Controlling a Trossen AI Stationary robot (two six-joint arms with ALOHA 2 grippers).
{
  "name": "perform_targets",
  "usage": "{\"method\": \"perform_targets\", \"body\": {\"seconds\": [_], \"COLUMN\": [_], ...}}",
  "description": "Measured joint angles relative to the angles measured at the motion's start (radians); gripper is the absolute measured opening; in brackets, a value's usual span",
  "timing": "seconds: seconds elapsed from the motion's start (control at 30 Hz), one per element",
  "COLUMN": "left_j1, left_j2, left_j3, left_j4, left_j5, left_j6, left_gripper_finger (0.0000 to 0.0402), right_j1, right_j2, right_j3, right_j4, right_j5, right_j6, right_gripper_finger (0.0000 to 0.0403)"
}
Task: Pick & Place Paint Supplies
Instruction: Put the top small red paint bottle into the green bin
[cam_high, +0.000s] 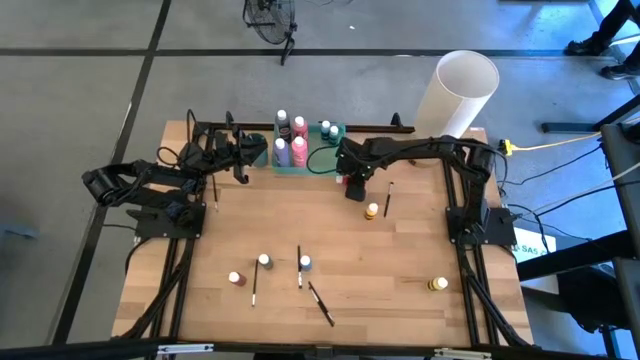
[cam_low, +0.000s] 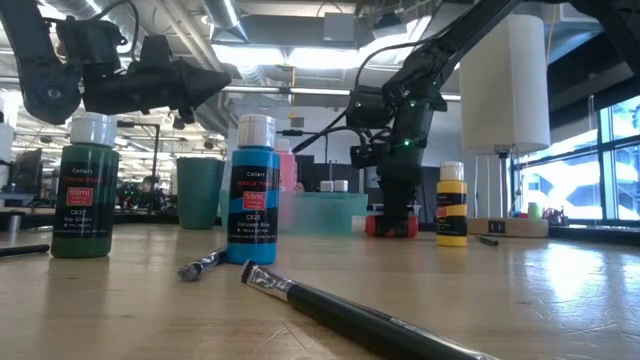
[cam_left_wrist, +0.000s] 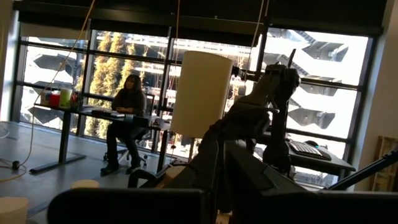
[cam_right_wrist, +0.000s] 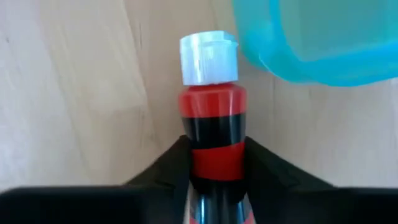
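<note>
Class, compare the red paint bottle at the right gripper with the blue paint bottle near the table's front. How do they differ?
The red bottle lies on its side between the right gripper's fingers beside the tray; the blue bottle stands upright, untouched, among brushes. Labels differ in colour. Both have white caps.

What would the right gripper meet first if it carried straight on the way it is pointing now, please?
The right gripper already straddles a lying red paint bottle. Beyond its white cap lies bare table; the teal tray sits just to one side, probably missed.

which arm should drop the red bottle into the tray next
Right. The right gripper already straddles the red bottle lying beside the tray; the left gripper hangs shut and empty off to the side.
</note>
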Motion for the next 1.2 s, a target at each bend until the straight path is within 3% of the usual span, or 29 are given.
{"method": "perform_targets", "body": {"seconds": [0.07,0.57,0.93,1.1,1.2], "left_j1": [0.000,0.000,0.000,-0.011,-0.054], "left_j2": [0.000,0.000,0.000,0.000,0.000], "left_j3": [0.000,0.000,0.000,0.000,0.000], "left_j4": [0.000,0.000,0.000,0.011,0.053], "left_j5": [0.000,0.000,0.000,0.061,0.105], "left_j6": [0.000,0.000,0.061,0.061,0.072], "left_gripper_finger": [0.0020,0.0020,0.0019,0.0019,0.0019], "right_j1": [0.012,0.108,0.217,0.324,0.381], "right_j2": [-0.001,-0.047,-0.100,-0.100,-0.100], "right_j3": [0.001,0.003,0.238,0.335,0.383], "right_j4": [-0.015,-0.110,-0.169,-0.026,0.097], "right_j5": [0.002,0.050,0.055,0.061,0.123], "right_j6": [0.006,0.026,0.048,0.005,-0.002], "right_gripper_finger": [0.0088,0.0089,0.0089,0.0089,0.0089]}}
